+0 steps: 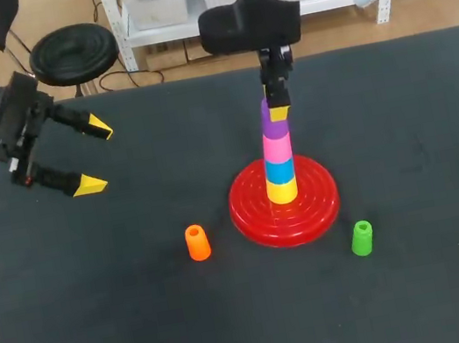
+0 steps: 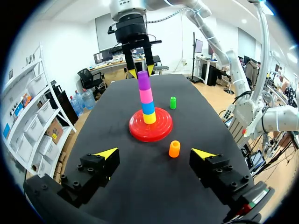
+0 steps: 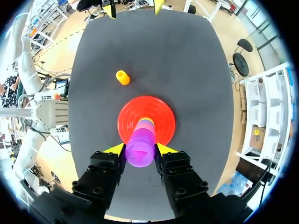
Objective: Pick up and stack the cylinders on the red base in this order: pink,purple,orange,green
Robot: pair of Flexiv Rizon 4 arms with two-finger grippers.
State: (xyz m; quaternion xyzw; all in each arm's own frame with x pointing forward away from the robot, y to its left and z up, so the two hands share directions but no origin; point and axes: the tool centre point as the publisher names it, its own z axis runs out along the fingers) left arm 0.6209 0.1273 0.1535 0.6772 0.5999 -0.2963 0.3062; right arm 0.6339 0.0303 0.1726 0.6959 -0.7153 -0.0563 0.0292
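The left gripper (image 1: pixel 94 156) hangs above the left part of the tabletop (image 1: pixel 434 118), fingers released and spread wide with nothing between them; its arm comes in from the left edge, wrist tilted so the fingers point rightward and slightly down. The orange cylinder (image 1: pixel 197 242) stands upright on the tabletop, ahead of those fingers and well apart from them, just left of the red base (image 1: pixel 250 214) without touching it. On the middle of the base rises a stack: a yellow cylinder (image 1: pixel 283 190) at the bottom, then a blue cylinder (image 1: pixel 280 169), the pink cylinder (image 1: pixel 276 144) and the purple cylinder (image 2: pixel 144 81) on top. The right gripper (image 3: pixel 140 150) points straight down over the stack, its arm entering from the upper right, fingers grasping the purple cylinder from two sides. The green cylinder (image 1: pixel 362 238) stands upright just right of the base, apart from it
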